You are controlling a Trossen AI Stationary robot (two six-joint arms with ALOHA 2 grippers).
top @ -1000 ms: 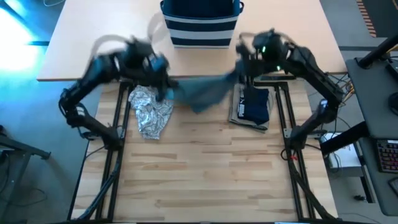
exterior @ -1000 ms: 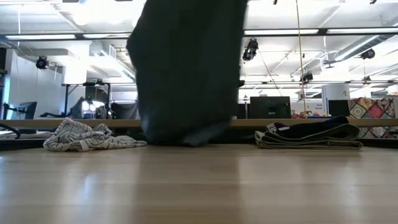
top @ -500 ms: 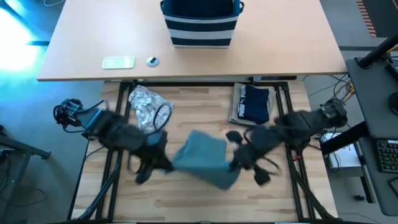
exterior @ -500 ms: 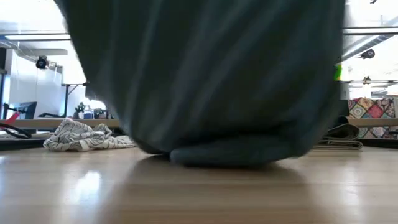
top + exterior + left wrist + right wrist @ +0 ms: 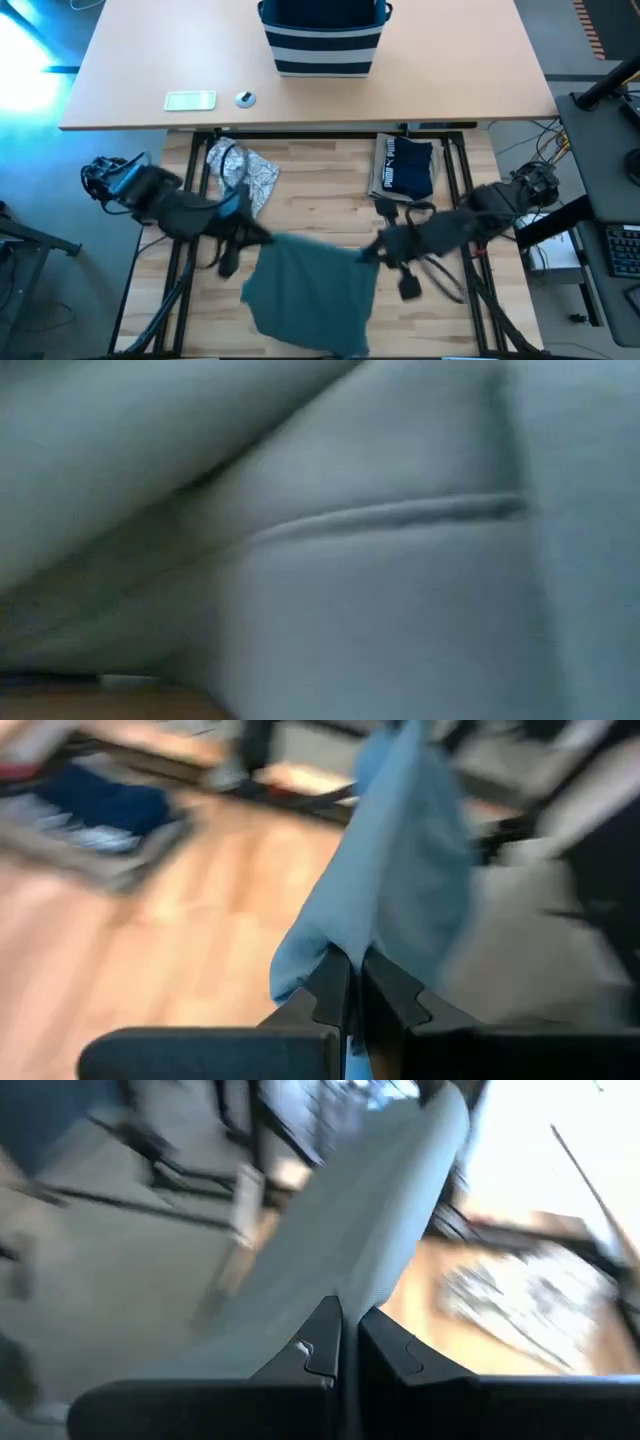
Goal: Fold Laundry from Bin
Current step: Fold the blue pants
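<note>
1. Pale wooden planks make up the work table in the middle of the overhead frame, with a tan desk across the top of it.
2. On that desk, top centre, stands the bin, navy with white stripes; a pale card and a small round object lie at lower left of it.
3. Held in the air above the planks is the teal-green garment, stretched between both arms.
4. At the garment's upper left corner the left gripper has its jaws pinched tight on the cloth; the wrist camera shows the fabric rising from between the closed fingers.
5. At the upper right corner the right gripper is likewise clamped on the cloth, fingers together.
6. A grey-white patterned garment lies crumpled left of centre.
7. A folded navy garment with white print sits right of centre, on a tan one.
8. From table height, cloth fills nearly the whole frame.
</note>
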